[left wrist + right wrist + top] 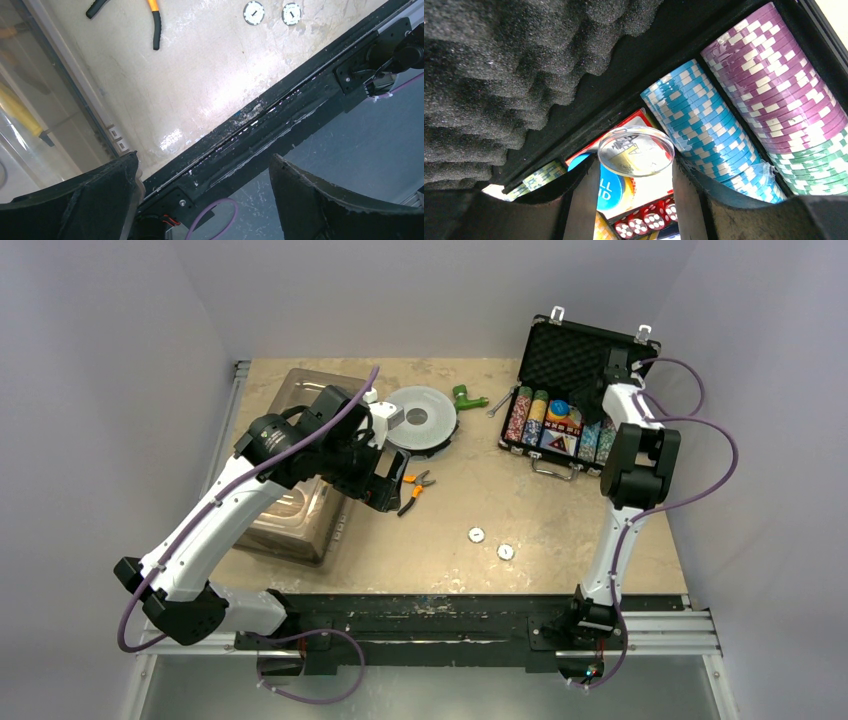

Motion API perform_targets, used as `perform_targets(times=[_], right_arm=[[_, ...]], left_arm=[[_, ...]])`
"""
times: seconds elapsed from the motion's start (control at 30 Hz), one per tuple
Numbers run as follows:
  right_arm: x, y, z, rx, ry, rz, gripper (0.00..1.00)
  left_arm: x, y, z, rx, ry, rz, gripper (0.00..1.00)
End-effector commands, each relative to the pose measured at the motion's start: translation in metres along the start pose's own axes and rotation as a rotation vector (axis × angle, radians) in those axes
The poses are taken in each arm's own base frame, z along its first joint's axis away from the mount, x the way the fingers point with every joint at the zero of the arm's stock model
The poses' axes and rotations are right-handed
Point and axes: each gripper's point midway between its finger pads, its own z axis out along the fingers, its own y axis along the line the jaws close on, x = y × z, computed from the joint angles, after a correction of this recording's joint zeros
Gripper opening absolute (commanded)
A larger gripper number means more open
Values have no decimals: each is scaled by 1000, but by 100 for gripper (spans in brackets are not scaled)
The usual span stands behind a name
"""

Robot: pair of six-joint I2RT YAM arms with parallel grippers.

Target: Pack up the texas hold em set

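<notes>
Black case (560, 352) lies open at the far right of the tan table (440, 565), chip rows (530, 415) inside; two white buttons (476, 534) sit mid-table. Left gripper (202, 159) is spread wide, empty, with the buttons well ahead. Right gripper (634, 167) pinches a clear disc (636, 147) inside the case, beside blue chips (704, 130).

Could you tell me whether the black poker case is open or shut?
Open: the case lid stands raised, with its foam and the chip rows exposed.

Clear bin (290, 520), grey spool (432, 426), green fitting (465, 396) and orange-handled pliers (414, 490) lie on the table (560, 530).
</notes>
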Motion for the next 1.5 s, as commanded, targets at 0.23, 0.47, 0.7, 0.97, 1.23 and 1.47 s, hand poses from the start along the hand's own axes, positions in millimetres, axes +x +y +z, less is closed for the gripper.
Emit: perform_targets(times=[0.23,0.47,0.7,0.97,1.23,1.47], right_arm=[[9,0,-15,0,18,7,28],[8,-1,-23,-6,10,-15,44],[3,7,-33,-39,6,-57,63],[-8,17,-47,-76,-9,-127,70],[-12,39,-53,-181,-11,-147,41],[-2,40,-37,-149,24,-150,11]], left_arm=[[-7,-2,-9,12,-45,28,100],[-7,-4,-10,20,-48,28,100],[-5,-4,-11,21,-50,27,100],[-4,-5,-10,27,-47,26,100],[-4,-7,-8,39,-43,25,100],[-3,-5,-9,31,-43,26,100]])
